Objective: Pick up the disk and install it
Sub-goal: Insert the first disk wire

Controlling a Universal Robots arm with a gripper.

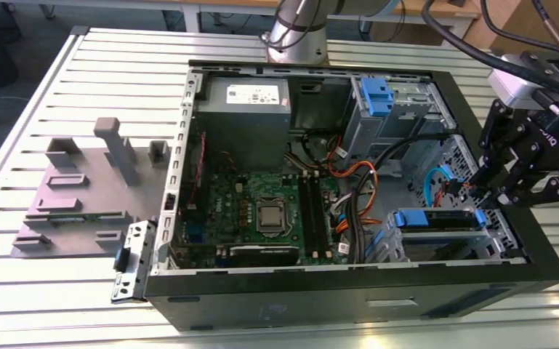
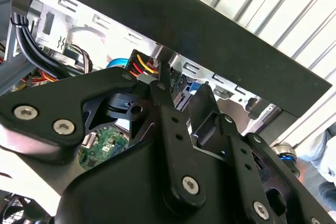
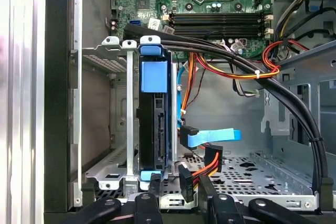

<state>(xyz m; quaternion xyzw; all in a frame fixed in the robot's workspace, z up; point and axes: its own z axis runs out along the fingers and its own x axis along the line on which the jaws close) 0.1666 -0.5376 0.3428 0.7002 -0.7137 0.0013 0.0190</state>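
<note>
"DELL" on the motherboard, "OTIQ" on the gripper, a label on the power supply

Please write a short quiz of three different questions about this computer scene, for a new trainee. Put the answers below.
1. True or false: the disk with its blue frame sits in the metal cage inside the computer case.
2. Which is nearest the gripper in the exterior view? A) the grey holder B) the disk C) the power supply
3. Fill in: the memory slots lie on the green ____.

Key: 1 true; 2 B; 3 motherboard.
</note>
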